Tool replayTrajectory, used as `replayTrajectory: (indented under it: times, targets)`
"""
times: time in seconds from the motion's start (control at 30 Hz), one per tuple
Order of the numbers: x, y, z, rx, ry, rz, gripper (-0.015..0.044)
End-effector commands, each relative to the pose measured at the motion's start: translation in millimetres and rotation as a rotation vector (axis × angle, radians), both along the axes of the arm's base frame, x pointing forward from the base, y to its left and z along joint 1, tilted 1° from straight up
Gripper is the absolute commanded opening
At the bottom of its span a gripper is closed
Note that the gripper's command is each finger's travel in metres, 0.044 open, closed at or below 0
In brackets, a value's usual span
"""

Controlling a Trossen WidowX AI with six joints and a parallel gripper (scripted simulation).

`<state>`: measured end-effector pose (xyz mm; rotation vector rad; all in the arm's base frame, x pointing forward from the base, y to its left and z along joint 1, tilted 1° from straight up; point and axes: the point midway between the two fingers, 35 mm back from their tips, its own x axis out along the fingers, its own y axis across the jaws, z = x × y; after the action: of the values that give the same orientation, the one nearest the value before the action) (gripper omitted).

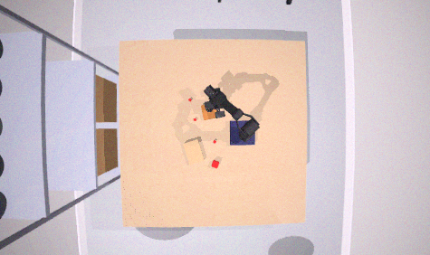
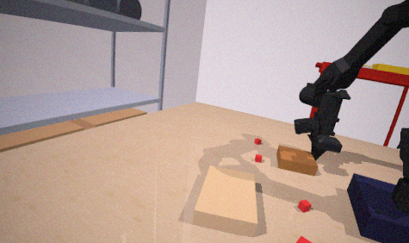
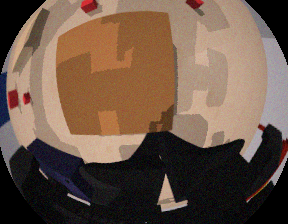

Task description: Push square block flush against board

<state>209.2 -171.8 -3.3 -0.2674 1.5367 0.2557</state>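
I judge that I am at the start of the push: my black pincer (image 1: 215, 110) (image 2: 316, 158) (image 3: 153, 128) is down low beside the square, orange-brown wooden block (image 1: 207, 116) (image 2: 296, 161) (image 3: 115, 75). My fingers are fully closed, with nothing between them, which suits a job where nothing may be lifted. The block lies flat right by my tips, partly below me from overhead; whether I am touching its side I cannot tell.

The pale tan rectangular board (image 1: 194, 151) (image 2: 227, 194) (image 3: 31, 30) lies well apart from me, beyond the block, so the block sits roughly between me and it. The two don't touch, so neither the full-side contact nor the even edge is there. The board is turned a little differently from the block, so a straight shove alone would probably bring in a corner first.

My next move, I think, is to settle my closed tips low against the block's side facing away from the board, then slide it across the table toward the board, turning it by pressing off-centre until the sides match. A small red cube (image 1: 195, 119) (image 2: 258, 158) (image 3: 89, 5) lies just past the block from me and could get nudged or caught in the gap. Lining up an edge and backing off remain for later.
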Motion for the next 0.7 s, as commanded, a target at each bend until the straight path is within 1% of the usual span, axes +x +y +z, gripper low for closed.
replayTrajectory:
  times: [0.0, 0.4, 0.67]
  targets:
    - [8, 2, -1, 0.002, 0.001, -0.002, 0.0000]
    - [26, 8, 0, 0.003, 0.000, -0.002, 0.0000]
    - [18, 4, 0, 0.003, 0.001, -0.002, 0.0000]
